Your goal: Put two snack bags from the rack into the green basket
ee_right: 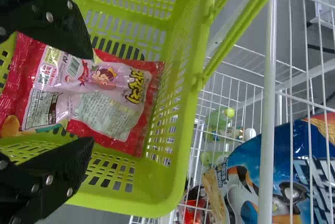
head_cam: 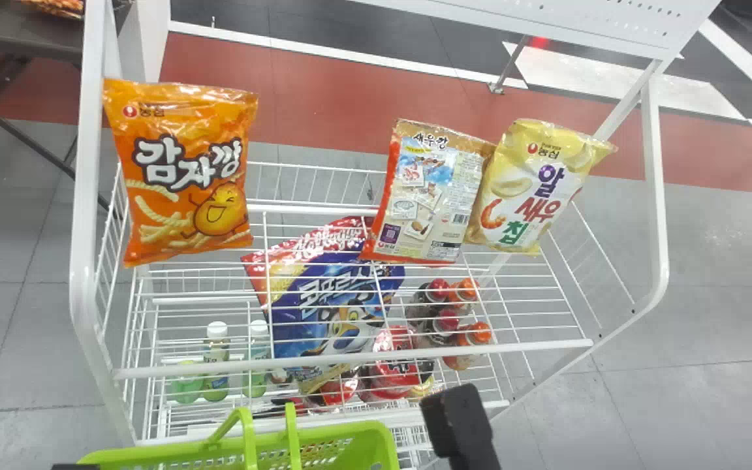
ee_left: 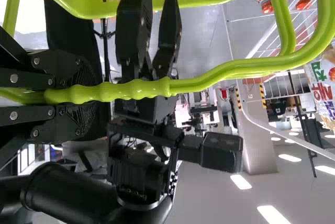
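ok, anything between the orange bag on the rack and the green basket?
Yes, in the head view: the white front rail crosses between the orange bag and the green basket, and the handle, held in the left claw, rises by its rim. Probably needs lifting over both.

Green basket [head_cam: 356, 429]: one. White rack [head_cam: 657, 209]: one. Bags on rack top: three, counting orange bag [head_cam: 187, 176], tan-and-red bag [head_cam: 428, 196], yellow bag [head_cam: 536, 186]. Blue bag [head_cam: 314, 297], lower: one. Red-and-pink bag [ee_right: 112, 109] in basket: at least one. Red-capped bottles [head_cam: 438, 290]: two. Orange-capped bottles [head_cam: 478, 334]: two. White-capped bottles [head_cam: 217, 331]: two.
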You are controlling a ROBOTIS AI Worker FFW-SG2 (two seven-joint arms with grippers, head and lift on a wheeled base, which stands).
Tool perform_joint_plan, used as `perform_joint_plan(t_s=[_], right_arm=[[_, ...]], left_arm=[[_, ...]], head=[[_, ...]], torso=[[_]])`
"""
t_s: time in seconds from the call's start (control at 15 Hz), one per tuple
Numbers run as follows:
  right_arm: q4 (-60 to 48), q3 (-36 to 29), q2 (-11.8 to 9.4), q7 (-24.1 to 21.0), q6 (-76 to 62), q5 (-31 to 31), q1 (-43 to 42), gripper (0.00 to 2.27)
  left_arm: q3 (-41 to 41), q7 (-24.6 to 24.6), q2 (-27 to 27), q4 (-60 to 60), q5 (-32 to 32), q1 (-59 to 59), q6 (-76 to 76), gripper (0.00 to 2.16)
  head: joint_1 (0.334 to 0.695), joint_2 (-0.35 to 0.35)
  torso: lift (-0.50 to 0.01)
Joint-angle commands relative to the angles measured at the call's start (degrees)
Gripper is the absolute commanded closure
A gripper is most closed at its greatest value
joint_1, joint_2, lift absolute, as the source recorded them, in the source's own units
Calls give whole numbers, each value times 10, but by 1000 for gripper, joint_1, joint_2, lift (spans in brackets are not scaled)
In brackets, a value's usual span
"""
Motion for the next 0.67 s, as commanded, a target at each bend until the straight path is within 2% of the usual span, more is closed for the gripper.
perform_joint_plan(t_s=[0.0, 0.2, 0.33, 0.47, 0.6], right_arm=[[2, -38, 1, 17, -172, 5, 32, 76], [63, -69, 5, 31, -438, 11, 15, 80], [114, -77, 10, 38, -552, 27, -24, 80], [158, -90, 14, 42, -617, 36, -67, 80], [191, -104, 19, 41, -612, 55, -123, 80]], left_arm=[[0, -1, -1, 0, 0, 1, 1, 1355], [0, -2, -1, 1, -1, 4, 1, 1355], [1, -2, -1, 1, -1, 5, 1, 1355], [2, -2, -1, 1, -2, 1, 1, 1355], [1, -2, -1, 1, -2, -7, 1, 1355]], head=[[695, -350], [695, -350], [695, -350], [695, -350], [695, -350]], torso=[[-5], [-5], [-5], [-5], [-5]])
